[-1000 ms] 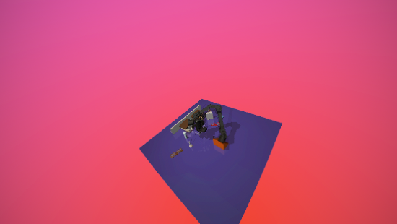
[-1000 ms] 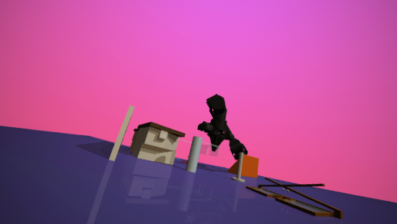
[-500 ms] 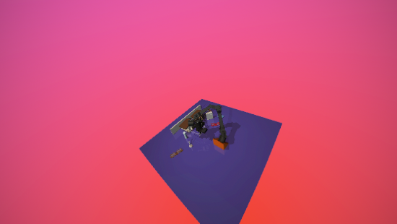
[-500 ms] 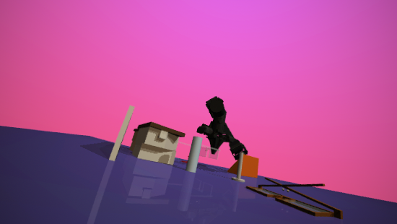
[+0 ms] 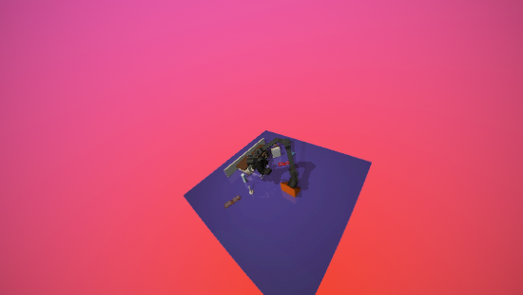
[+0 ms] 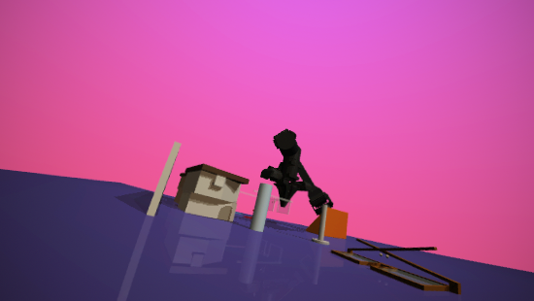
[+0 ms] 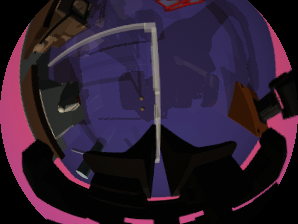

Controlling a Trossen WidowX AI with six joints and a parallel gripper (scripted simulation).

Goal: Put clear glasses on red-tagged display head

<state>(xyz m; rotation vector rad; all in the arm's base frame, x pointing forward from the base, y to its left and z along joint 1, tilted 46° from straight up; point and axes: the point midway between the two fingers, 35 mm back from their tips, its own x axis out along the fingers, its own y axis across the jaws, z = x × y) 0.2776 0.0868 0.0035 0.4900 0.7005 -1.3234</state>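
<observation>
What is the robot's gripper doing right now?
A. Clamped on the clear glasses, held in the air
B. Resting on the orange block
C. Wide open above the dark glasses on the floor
A: in the wrist view the gripper pinches a thin pale bar of the clear glasses, well above the purple floor.

I count one display head (image 6: 210,191), two upright posts (image 6: 261,207), one leaning board (image 6: 163,179), two pairs of glasses (image 6: 395,264), possibly; the clear pair (image 6: 281,202) is faint.

Clear glasses (image 7: 156,76) pinched in gripper (image 7: 157,163), airborne; blocky tan display head (image 6: 210,192) beside them.
</observation>
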